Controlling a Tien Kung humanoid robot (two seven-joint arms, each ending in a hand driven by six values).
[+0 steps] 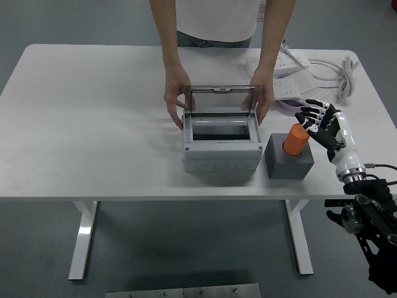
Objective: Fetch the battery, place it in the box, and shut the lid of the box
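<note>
The orange cylindrical battery (296, 139) stands tilted in a dark grey block holder (289, 159) right of the box. The grey box (222, 146) sits mid-table with its clear lid (221, 99) standing open. A person at the far side holds the box with one hand (175, 99) on its left and one hand (262, 96) on its right. My right hand (317, 119) is open, fingers spread, just right of the battery's top and very close to it. My left hand is out of view.
White power strips (286, 61) and a coiled white cable (338, 67) lie at the back right. A purple-rimmed dish (292, 103) sits behind the holder. The table's right edge is close to my right forearm (343, 155).
</note>
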